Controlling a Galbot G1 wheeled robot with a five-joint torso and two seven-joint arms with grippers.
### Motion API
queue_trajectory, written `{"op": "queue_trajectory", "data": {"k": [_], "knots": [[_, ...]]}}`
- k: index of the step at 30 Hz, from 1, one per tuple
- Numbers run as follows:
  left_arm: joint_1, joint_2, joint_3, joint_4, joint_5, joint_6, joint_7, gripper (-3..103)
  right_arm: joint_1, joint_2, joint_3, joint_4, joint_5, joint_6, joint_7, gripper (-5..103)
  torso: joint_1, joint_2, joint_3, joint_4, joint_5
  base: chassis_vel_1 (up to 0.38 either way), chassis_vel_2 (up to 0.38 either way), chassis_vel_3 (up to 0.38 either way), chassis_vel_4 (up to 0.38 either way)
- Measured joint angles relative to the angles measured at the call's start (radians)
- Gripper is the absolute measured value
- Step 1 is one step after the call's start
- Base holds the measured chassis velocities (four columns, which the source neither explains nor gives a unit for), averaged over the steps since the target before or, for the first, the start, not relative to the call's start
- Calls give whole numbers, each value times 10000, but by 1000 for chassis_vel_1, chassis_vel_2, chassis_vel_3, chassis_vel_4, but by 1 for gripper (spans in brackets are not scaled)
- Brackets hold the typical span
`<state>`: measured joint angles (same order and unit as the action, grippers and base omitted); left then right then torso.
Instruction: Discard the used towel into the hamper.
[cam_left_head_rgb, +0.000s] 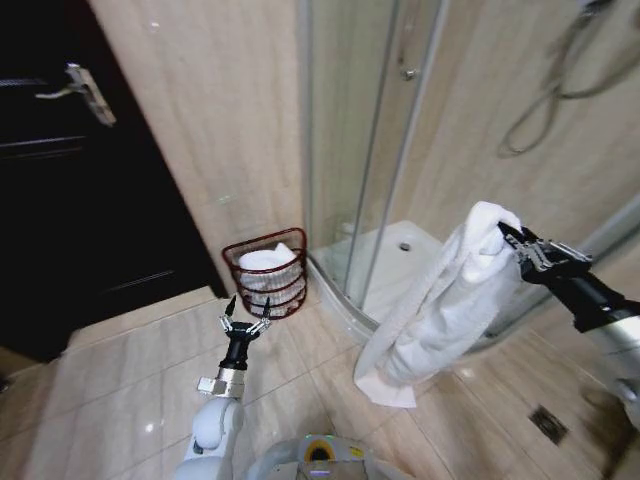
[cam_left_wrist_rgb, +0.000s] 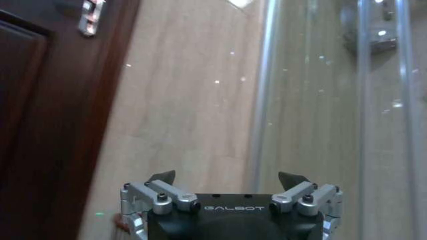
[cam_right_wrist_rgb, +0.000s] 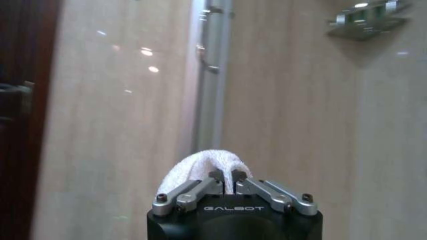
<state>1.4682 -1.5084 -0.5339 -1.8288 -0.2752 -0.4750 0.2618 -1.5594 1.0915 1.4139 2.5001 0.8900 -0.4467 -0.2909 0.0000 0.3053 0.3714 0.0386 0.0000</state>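
the hamper (cam_left_head_rgb: 268, 271) stands on the tiled floor against the beige wall, between the dark door (cam_left_head_rgb: 70, 180) and the glass shower enclosure (cam_left_head_rgb: 370, 130), and already holds something white. the right gripper (cam_left_head_rgb: 510, 238) is raised well to the right of the hamper, in front of the shower enclosure, its fingers pinched on the top of the white towel (cam_left_head_rgb: 440, 305), which hangs down in long folds to just above the floor. the left gripper (cam_left_head_rgb: 246, 318) hovers just in front of the hamper with its fingers spread and nothing between them.
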Motion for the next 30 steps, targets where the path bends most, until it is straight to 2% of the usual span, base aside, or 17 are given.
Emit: {"op": "queue_trajectory", "data": {"k": [10, 14, 19, 22, 30], "knots": [[59, -49, 69, 47, 253, -102, 14, 100, 124, 51, -531, 0, -244, -73, -18, 5, 0, 1, 2, 1, -1, 124, 128, 120, 122], [127, -230, 105, 68, 289, -531, -174, 100, -43, 353, -773, -2, -475, -165, 40, 5, 0, 2, 2, 2, 1, 110, 101, 95, 97], [181, -264, 165, -127, 602, -572, -600, 100, -16, 407, -871, -3, -620, -203, 39, 5, 0, 4, 3, 0, 2, 37, 13, 11, 23], [101, -335, 153, -235, 631, -592, -806, 100, 22, 308, -786, -3, -547, -264, 93, 5, 15, 79, 40, 0, -2, 0, 0, 0, 0], [299, -277, 91, -374, 659, -553, -851, 100, -8, 164, -727, -1, -529, -273, 69, 5, 161, 388, 219, 2, 0, 0, 0, 0, 0]]}}
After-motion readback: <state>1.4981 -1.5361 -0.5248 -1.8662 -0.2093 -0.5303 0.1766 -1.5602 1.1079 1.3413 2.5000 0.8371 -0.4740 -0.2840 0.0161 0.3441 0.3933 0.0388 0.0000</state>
